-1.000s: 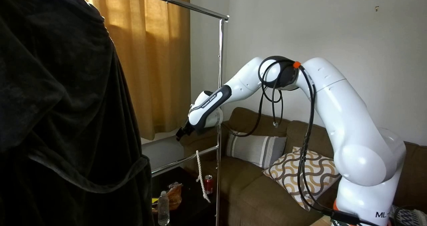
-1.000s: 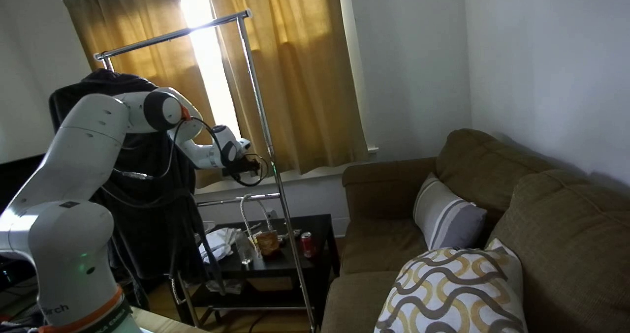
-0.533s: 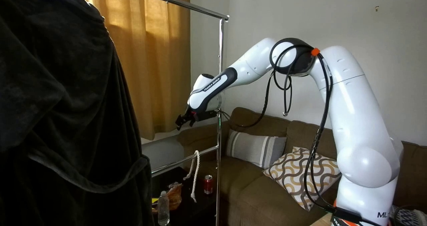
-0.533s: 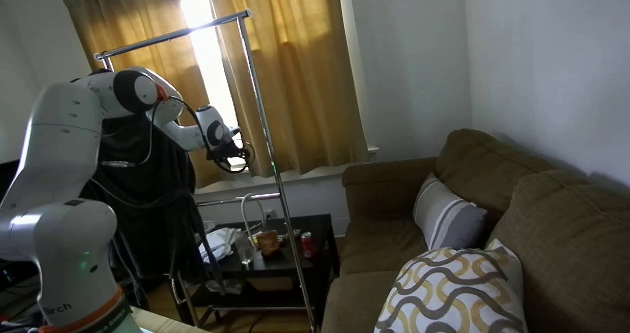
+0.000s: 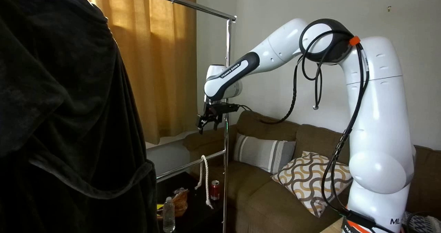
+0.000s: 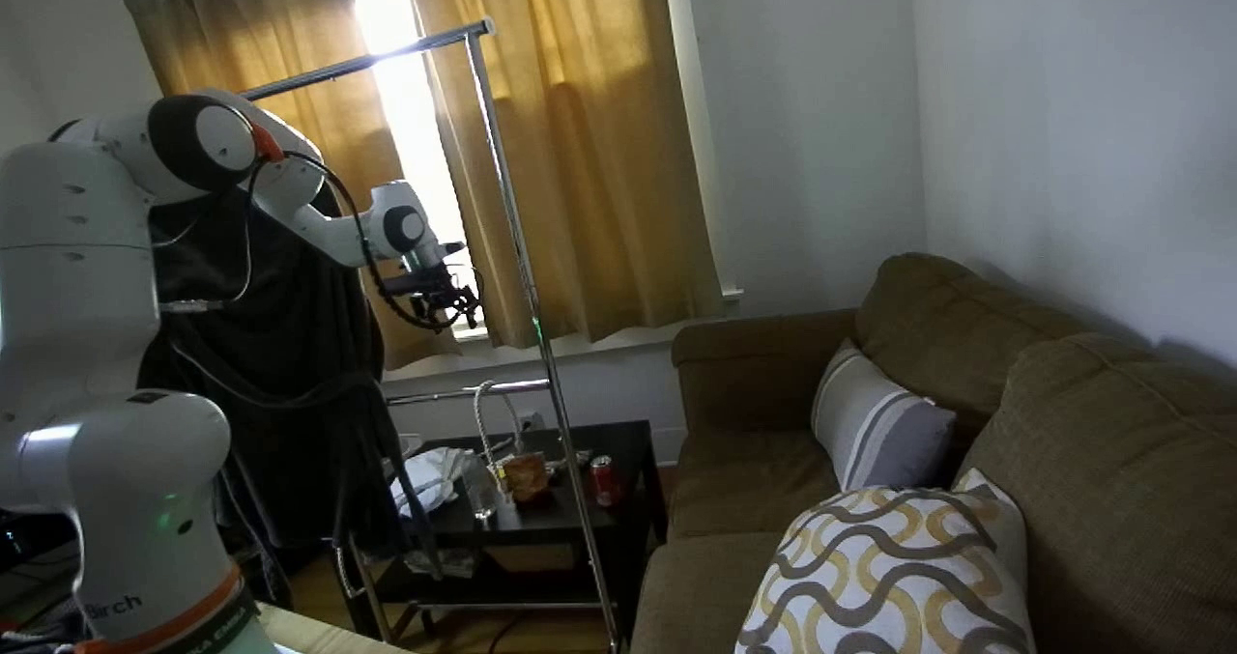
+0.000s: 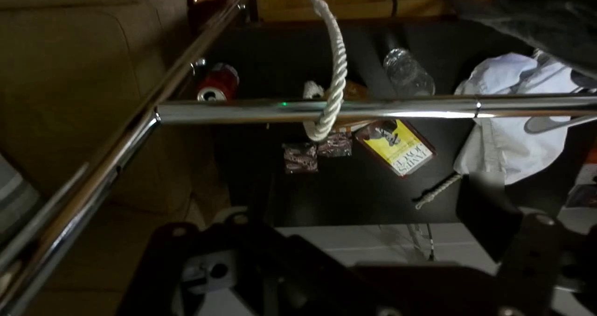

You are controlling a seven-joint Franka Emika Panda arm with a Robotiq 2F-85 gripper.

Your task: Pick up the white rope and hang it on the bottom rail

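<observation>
The white rope [image 5: 206, 174] is draped over the rack's silver bottom rail [image 5: 182, 169], its two ends hanging down on either side. It also hangs over the rail in an exterior view [image 6: 478, 417] and in the wrist view [image 7: 339, 64], where it loops round the rail [image 7: 410, 108]. My gripper [image 5: 208, 127] is above the rail, apart from the rope, pointing down. In the wrist view my gripper [image 7: 373, 204] has its dark fingers wide apart with nothing between them. It also shows in an exterior view [image 6: 462, 314], beside the rack post.
The rack's upright post [image 5: 226, 140] stands close to my wrist. A dark robe [image 5: 75, 105] hangs from the rack. Below is a black table [image 7: 326, 199] with a red can [image 7: 219, 82], a bottle [image 7: 408, 73] and white cloth [image 7: 508, 138]. A brown sofa [image 6: 763, 364] stands beside it.
My arm has risen and drawn back, and the gripper has turned from slanting to pointing down. The rope stays over the rail; its hanging ends have swung.
</observation>
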